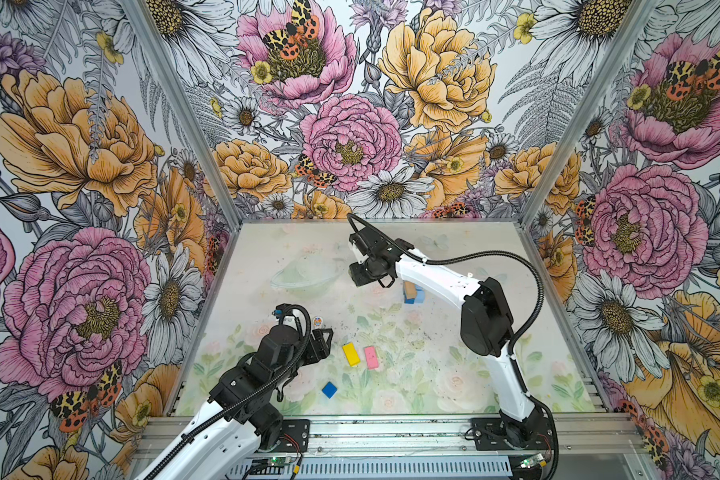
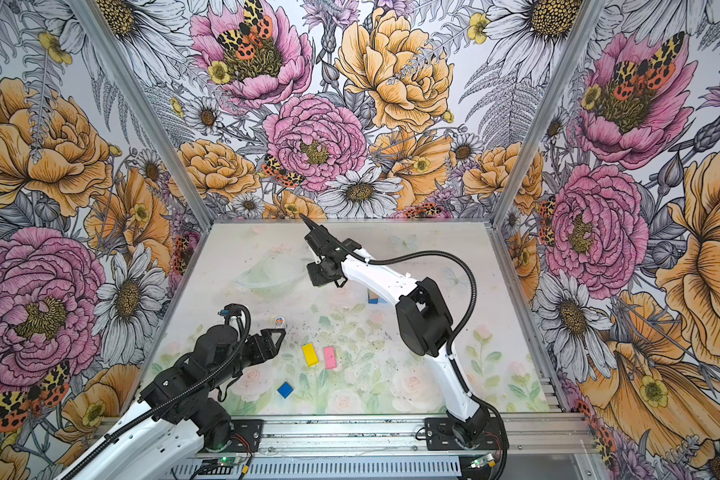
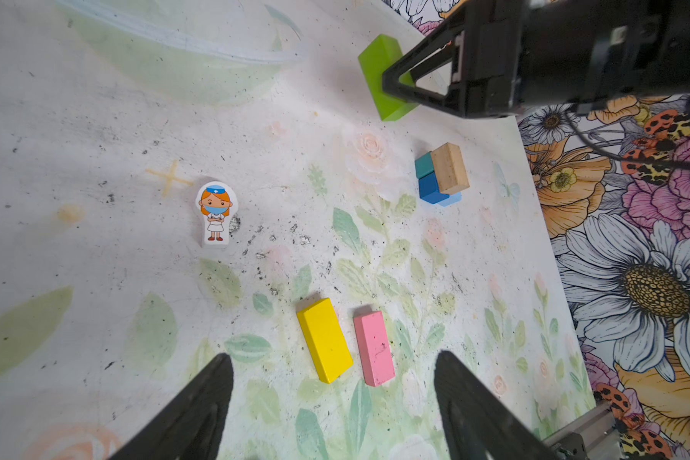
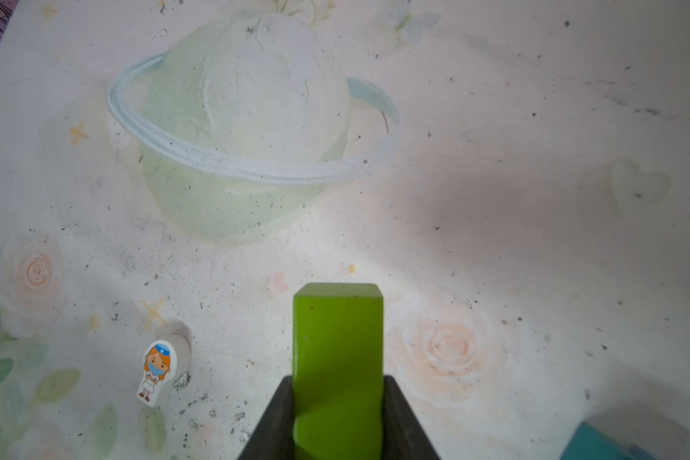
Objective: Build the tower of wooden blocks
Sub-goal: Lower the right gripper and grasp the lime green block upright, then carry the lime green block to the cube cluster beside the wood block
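- Wood block tower (image 3: 442, 175) stood toward the far right of the table (image 1: 433, 374); I saw its tan brick (image 3: 450, 167) on top of blue and teal cubes (image 3: 428, 187).
- Right gripper (image 4: 338, 380) was closed tight on the green brick (image 4: 337, 334), in the air near the tower.
- Left gripper (image 3: 331, 357) had its jaws wide, holding nothing, near the yellow brick (image 3: 324, 339) and pink brick (image 3: 374, 348).
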Action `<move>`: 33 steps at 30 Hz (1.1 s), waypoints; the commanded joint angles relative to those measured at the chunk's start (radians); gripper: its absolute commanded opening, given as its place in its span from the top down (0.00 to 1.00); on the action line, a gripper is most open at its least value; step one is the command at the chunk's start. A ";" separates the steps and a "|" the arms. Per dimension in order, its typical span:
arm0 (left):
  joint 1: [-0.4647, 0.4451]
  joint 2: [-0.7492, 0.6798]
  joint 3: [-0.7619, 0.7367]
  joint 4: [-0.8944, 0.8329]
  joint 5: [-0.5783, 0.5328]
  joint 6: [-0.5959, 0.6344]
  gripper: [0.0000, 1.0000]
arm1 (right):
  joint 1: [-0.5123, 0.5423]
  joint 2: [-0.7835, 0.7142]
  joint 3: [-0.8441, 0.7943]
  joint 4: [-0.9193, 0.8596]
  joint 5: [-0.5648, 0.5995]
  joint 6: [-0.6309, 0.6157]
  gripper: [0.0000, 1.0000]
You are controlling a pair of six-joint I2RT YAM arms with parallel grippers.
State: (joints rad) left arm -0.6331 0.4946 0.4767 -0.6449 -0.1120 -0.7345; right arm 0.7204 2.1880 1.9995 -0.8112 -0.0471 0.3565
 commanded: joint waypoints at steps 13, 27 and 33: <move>-0.026 0.115 0.088 0.113 0.049 0.040 0.19 | -0.139 -0.377 -0.314 0.018 0.082 0.028 0.77; -0.186 0.269 0.148 0.203 -0.007 0.005 0.19 | -0.262 -0.612 -0.675 0.110 0.077 0.032 0.78; -0.248 0.353 0.176 0.256 -0.032 -0.006 0.19 | -0.292 -0.629 -0.739 0.146 0.047 0.028 0.78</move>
State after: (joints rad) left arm -0.8597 0.8230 0.6121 -0.4500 -0.1089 -0.7303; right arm 0.4347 1.6009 1.2755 -0.7231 0.0185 0.3775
